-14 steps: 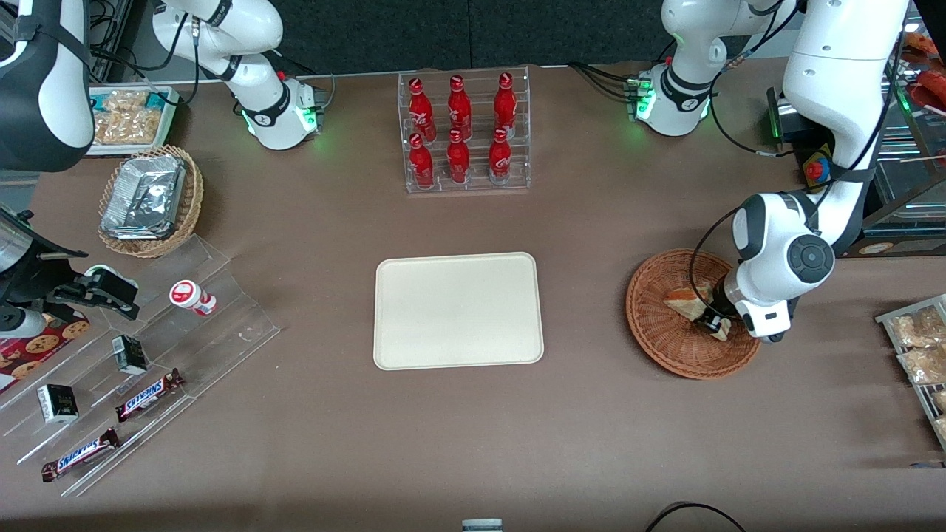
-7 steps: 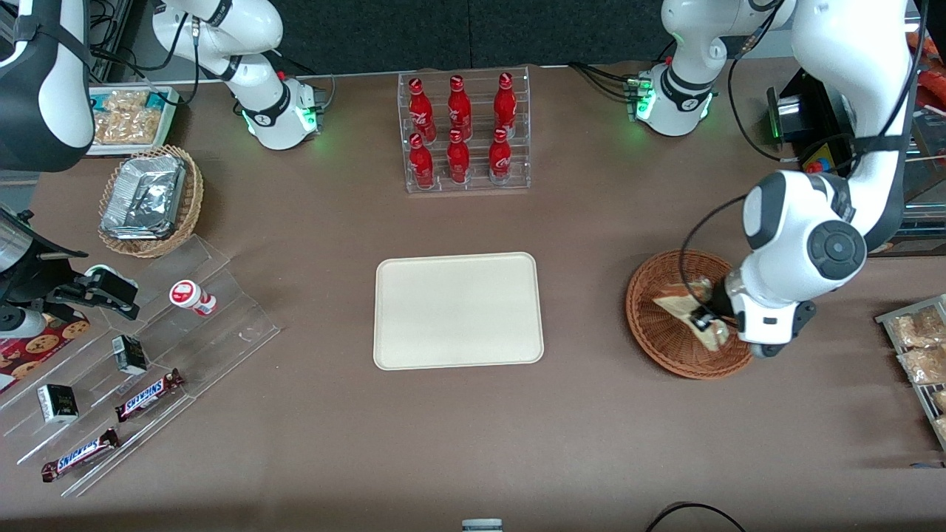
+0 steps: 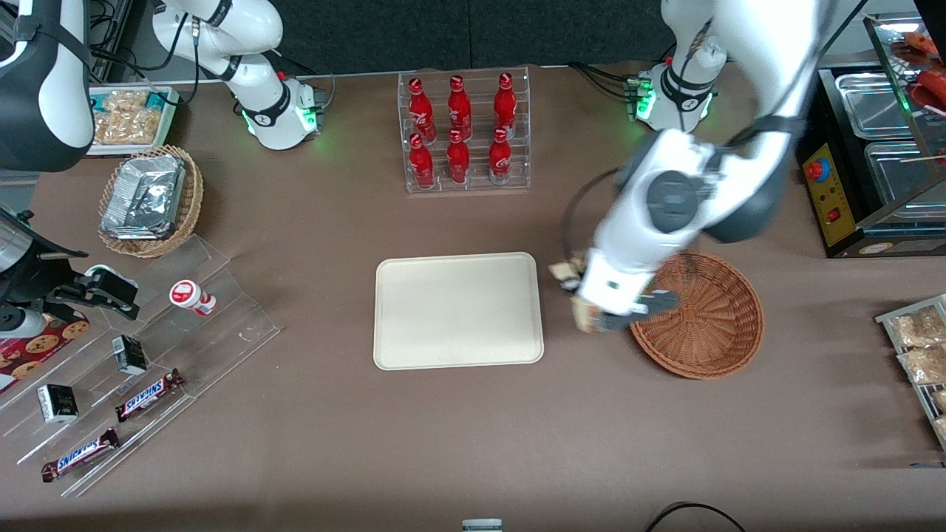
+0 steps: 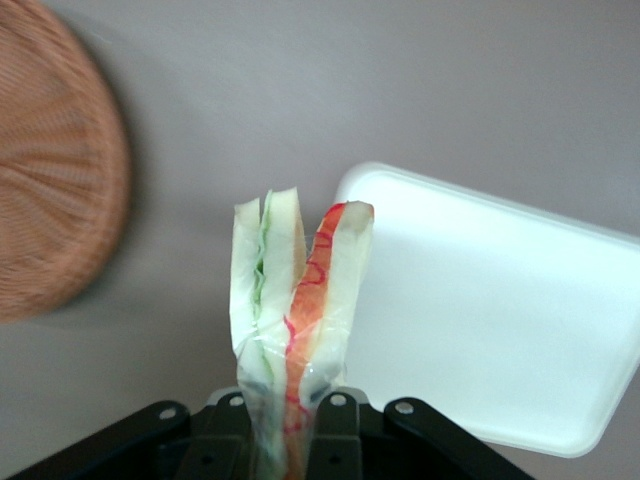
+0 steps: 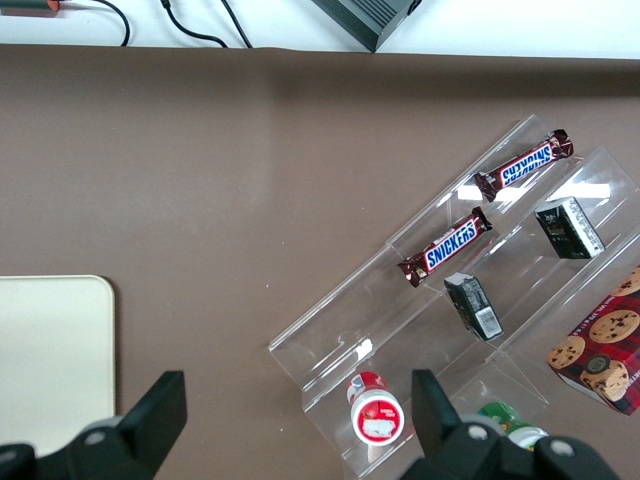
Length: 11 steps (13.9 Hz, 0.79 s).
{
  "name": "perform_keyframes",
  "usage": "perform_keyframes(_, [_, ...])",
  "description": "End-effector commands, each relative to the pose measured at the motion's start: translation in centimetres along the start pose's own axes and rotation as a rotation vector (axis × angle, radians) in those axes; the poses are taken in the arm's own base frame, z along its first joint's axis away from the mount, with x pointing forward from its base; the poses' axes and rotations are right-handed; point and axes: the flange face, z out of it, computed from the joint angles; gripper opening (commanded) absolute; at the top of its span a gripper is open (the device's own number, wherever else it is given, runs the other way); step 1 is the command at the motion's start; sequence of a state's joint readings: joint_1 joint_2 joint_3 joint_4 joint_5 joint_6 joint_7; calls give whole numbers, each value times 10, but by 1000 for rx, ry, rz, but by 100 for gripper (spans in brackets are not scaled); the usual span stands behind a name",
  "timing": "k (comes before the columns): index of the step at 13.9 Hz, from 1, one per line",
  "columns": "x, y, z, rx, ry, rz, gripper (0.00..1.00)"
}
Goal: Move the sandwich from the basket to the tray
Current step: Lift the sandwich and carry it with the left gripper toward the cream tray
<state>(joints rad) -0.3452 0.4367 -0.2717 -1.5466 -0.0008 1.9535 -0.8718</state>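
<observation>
The sandwich, a wrapped white wedge with red and green filling, is clamped in my left gripper. In the front view the gripper hangs above the table in the gap between the cream tray and the reddish-brown wicker basket. The arm's hand covers most of the sandwich there. The basket holds nothing. The left wrist view shows the tray and the basket below on either side of the sandwich. The tray's corner also shows in the right wrist view.
A clear rack of red bottles stands farther from the front camera than the tray. Clear tiered racks with Snickers bars and a tan basket of foil packs lie toward the parked arm's end. Bagged snacks lie toward the working arm's end.
My gripper has lifted the sandwich out of the basket and carried it sideways toward the tray. The basket is now empty.
</observation>
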Motion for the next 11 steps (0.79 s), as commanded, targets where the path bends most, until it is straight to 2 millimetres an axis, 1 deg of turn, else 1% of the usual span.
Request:
perform_keyframes(1, [-24, 71, 38, -10, -7, 77, 12])
perform_keyframes(2, [-36, 95, 56, -21, -8, 113, 12])
perform_keyframes(3, [-47, 114, 76, -17, 5, 148, 12])
perform_keyframes(5, [-63, 144, 110, -10, 49, 214, 12])
perform_keyframes(6, [-71, 154, 128, -5, 55, 227, 12])
perform_keyframes(7, [-72, 161, 138, -12, 67, 225, 12])
perform_keyframes(10, [-66, 164, 173, -20, 103, 254, 14])
perform_keyframes(11, [-65, 164, 184, -14, 110, 263, 17])
